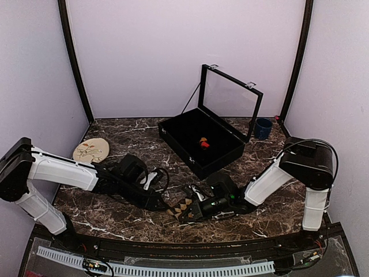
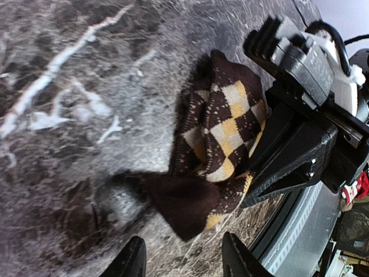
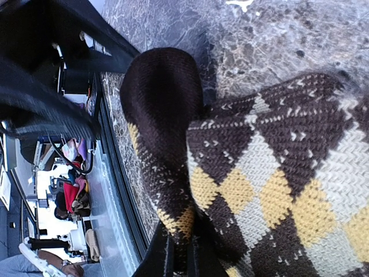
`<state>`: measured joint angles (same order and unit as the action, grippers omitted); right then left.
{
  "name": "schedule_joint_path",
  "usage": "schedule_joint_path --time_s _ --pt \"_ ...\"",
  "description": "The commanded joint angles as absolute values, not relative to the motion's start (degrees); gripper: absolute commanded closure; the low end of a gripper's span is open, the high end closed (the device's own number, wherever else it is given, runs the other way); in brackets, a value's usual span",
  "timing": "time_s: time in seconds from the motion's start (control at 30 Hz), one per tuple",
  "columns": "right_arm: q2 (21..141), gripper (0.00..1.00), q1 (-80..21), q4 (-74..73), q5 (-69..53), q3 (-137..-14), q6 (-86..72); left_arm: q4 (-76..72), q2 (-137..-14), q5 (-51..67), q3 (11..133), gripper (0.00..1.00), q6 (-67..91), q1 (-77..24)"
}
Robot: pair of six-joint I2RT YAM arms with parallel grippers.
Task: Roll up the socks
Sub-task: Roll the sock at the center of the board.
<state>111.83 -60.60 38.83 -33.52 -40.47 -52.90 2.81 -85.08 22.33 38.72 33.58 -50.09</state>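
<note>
Dark brown sock [image 2: 222, 133], bunched at the near edge of the worktop [image 1: 115, 216], was clamped by the right tool [image 3: 181, 257], seemingly as an anchor for rolling; the left tool [image 2: 184, 259] was held apart beside its toe.

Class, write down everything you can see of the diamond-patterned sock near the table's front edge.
The sock is dark brown knit with tan, yellow and cream argyle diamonds and a plain dark toe. It lies crumpled and folded on the marbled table, near its front edge. The right gripper is shut on a fold of it; the left gripper stands open by its dark end, not gripping.
</note>
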Motion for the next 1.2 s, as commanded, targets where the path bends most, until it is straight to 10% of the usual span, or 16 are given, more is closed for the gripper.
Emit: schedule_joint_path --time_s 0.0,0.5,1.17 --pt "111.16 1.0 -60.56 40.06 -33.05 -39.52 -54.32 2.62 -86.68 24.64 41.33 0.52 32.24 -51.44" --pt "112.25 1.0 -60.56 41.12 -34.52 -39.78 -54.38 5.85 -94.04 26.49 46.97 0.5 29.48 -51.71" --pt "112.33 1.0 -60.46 35.21 -33.76 -42.37 -51.85 5.15 -99.05 34.29 49.73 1.0 26.54 -51.94"
